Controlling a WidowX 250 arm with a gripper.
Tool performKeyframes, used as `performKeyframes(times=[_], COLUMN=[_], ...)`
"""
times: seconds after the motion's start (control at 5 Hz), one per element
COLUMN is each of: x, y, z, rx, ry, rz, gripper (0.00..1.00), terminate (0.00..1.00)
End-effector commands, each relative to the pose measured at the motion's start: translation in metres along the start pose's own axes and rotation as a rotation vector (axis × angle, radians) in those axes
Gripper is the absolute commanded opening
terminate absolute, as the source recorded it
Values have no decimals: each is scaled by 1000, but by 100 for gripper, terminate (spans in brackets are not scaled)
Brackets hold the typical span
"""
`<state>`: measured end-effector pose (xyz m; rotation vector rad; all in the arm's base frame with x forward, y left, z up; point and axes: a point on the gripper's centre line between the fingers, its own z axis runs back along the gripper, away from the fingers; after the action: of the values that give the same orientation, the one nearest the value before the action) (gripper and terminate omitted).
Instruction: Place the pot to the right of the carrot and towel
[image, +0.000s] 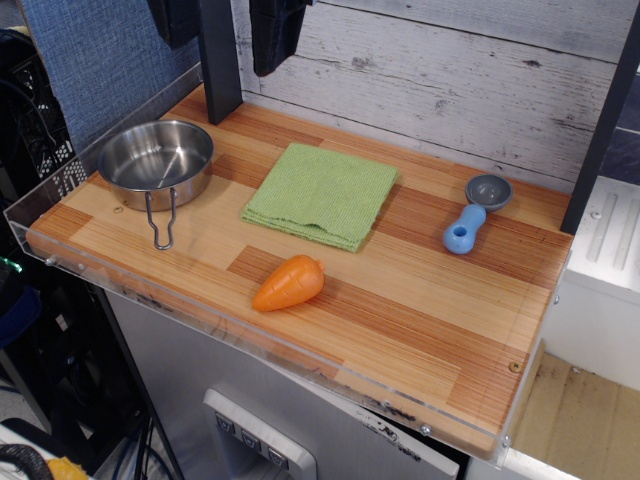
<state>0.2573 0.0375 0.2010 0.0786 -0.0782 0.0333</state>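
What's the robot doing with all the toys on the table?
Right now nothing is being held. The robot's dark gripper hangs high at the back, only partly in view. The shiny round steel pot sits at the left end of the wooden table. The light green folded towel lies in the middle, the small orange toy carrot in front of it. A blue-handled grey scoop rests at the right.

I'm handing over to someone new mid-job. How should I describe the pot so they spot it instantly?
Start at the striped wooden tabletop and go to its far left corner. There stands the shiny round stainless-steel pot, shallow and empty, left of the light green folded towel. Its thin wire loop handle pointing toward the front edge sets it apart from the small grey-cupped scoop with a blue handle at the right.
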Motion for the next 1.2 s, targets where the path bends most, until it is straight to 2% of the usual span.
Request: performKeyframes(times=[0.0,0.4,0.6,0.8,1.0], x=[0,12,21,32,43], y=[0,44,87,113,122], z=[0,-8,-22,-43,-65], rx=[0,-17,37,72,111], ry=[0,16,-10,-35,-43], rz=[0,96,149,167,174], gripper=[100,100,100,100,100], terminate=[0,0,0,0,0])
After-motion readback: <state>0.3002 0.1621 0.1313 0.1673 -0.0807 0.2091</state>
